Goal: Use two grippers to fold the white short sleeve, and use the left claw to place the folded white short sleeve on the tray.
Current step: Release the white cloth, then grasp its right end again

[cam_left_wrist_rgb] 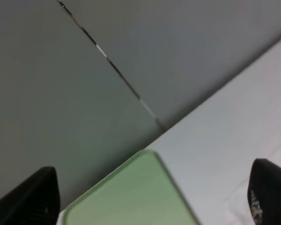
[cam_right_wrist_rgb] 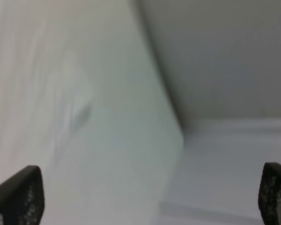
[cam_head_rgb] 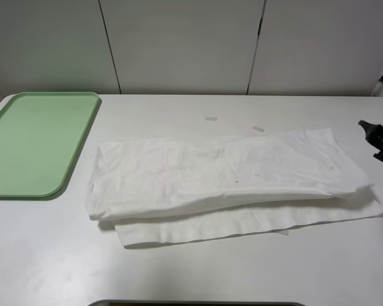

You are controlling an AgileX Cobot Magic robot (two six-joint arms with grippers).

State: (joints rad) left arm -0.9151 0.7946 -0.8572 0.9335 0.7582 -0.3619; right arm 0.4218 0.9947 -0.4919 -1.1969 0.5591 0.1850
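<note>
At the left of the counter (cam_head_rgb: pixel 191 274) lies the pale green tray (cam_head_rgb: pixel 32 143), and nothing is on it. Just beside it to the right, not touching it, lies the white short sleeve (cam_head_rgb: pixel 223 178), laid double into a long wrinkled band, with the lower layer showing along the near edge. Two small tape strips (cam_head_rgb: pixel 210 118) lie behind the shirt. At the far right only a black piece of the right arm (cam_head_rgb: pixel 380 140) comes into the high view, above the end of the shirt. I judge that the lengthwise fold is done and the crosswise fold is not yet begun. The next move calls for both tools to come down to the corners of one end, pinch both layers and carry them over to the other end. The left tool (cam_left_wrist_rgb: pixel 150 199) does not appear in the high view. Its own wrist view shows the jaws wide apart and empty, above a rounded corner of the tray, with the wall (cam_left_wrist_rgb: pixel 61 93) behind. The right tool (cam_right_wrist_rgb: pixel 147 197) is also spread wide and holds nothing. Its wrist view is very blurred, so I cannot tell what lies under it.
</note>
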